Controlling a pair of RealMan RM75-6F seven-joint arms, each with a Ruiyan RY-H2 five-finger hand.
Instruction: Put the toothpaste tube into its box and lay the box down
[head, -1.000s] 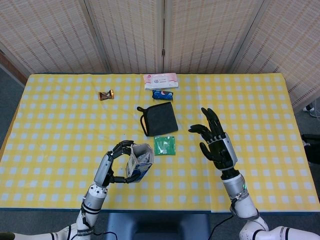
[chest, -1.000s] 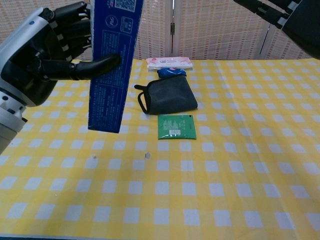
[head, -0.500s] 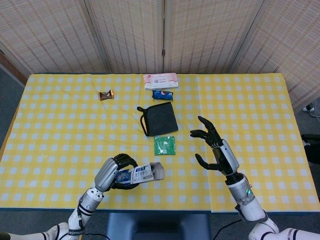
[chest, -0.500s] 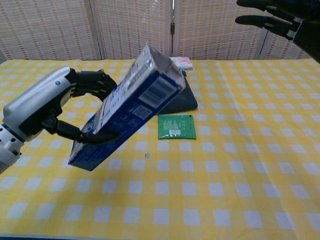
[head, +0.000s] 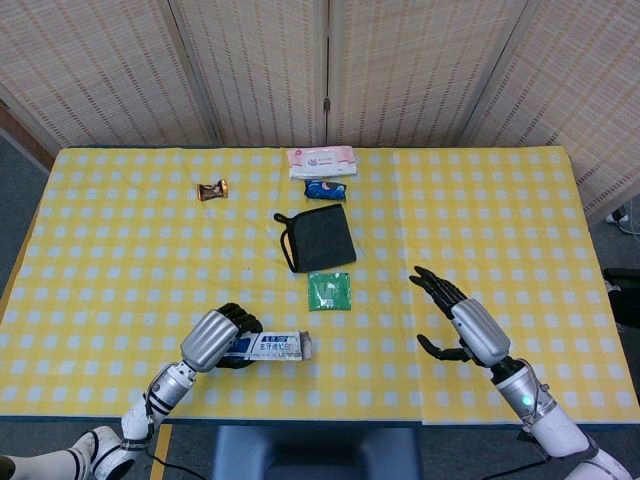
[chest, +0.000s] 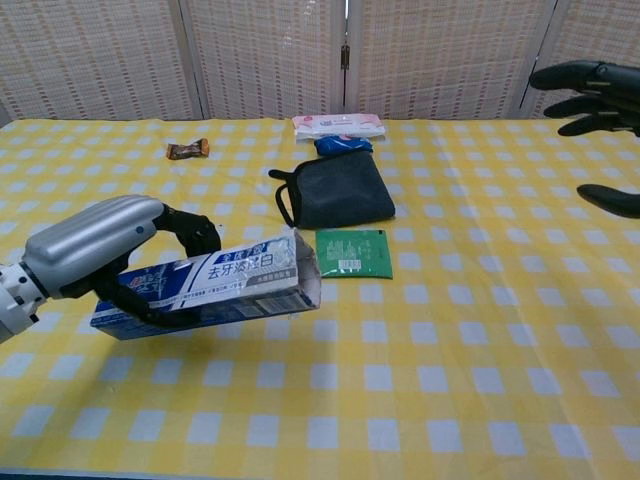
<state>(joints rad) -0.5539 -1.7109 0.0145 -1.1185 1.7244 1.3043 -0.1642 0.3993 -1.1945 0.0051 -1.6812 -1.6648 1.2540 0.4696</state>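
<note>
A blue and white toothpaste box (head: 268, 347) (chest: 215, 288) lies nearly level just over the yellow checked tablecloth (head: 120, 250), its open flap end pointing right. My left hand (head: 213, 339) (chest: 105, 255) grips the box's left half, fingers wrapped around it. The tube itself cannot be seen. My right hand (head: 462, 326) (chest: 598, 105) hovers at the near right, fingers spread and holding nothing.
A green sachet (head: 329, 291) lies just beyond the box, and a dark pouch (head: 317, 238) behind it. A blue packet (head: 326, 187), a pink and white pack (head: 321, 160) and a small brown wrapper (head: 212, 189) lie at the back.
My left hand has tipped the box from upright to nearly flat and lowered it toward the table's near edge. My right hand has drawn back, down and to the right.
</note>
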